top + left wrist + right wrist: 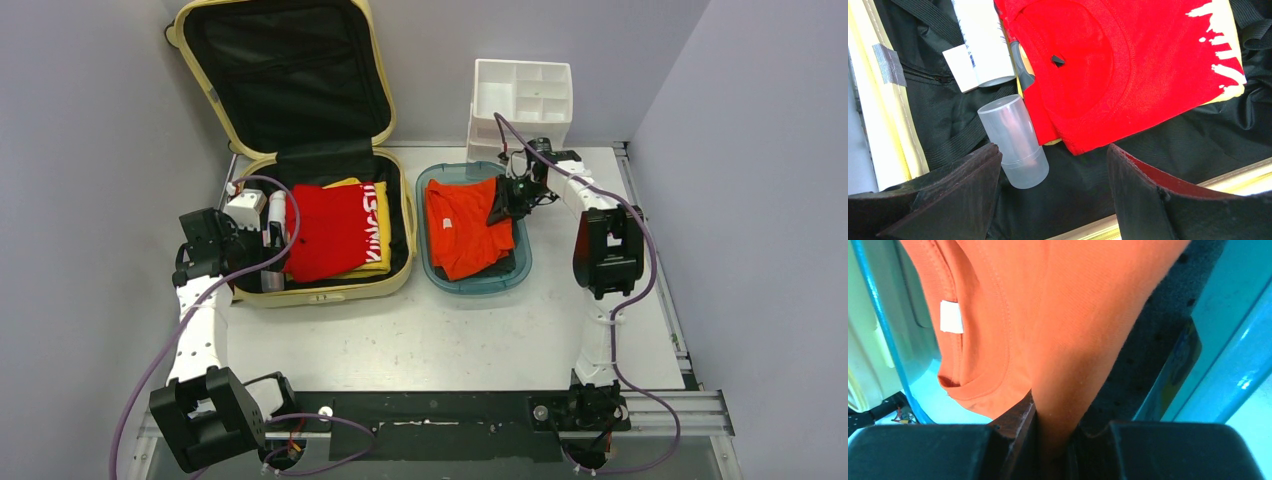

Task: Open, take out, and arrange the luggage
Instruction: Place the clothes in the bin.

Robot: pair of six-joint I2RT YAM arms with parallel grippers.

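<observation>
The pale-yellow luggage [396, 262] lies open at the back left, lid up against the wall. Inside lie a folded red shirt [330, 228] over a yellow one [380, 262], a white tube [980, 37] and a clear plastic cylinder [1013, 142]. My left gripper [268, 240] is open over the suitcase's left side, its jaws either side of the cylinder's near end and the black lining [1053, 180]. My right gripper [505, 205] is shut on an orange shirt [462, 225] that lies in the teal tray [520, 270]. In the right wrist view the orange cloth [1058, 315] is pinched between the jaws.
A white drawer organizer [520, 95] stands at the back right against the wall, behind the teal tray. Grey walls close in both sides. Purple cables trail from both arms. The table front [420, 340] lies between the arm bases.
</observation>
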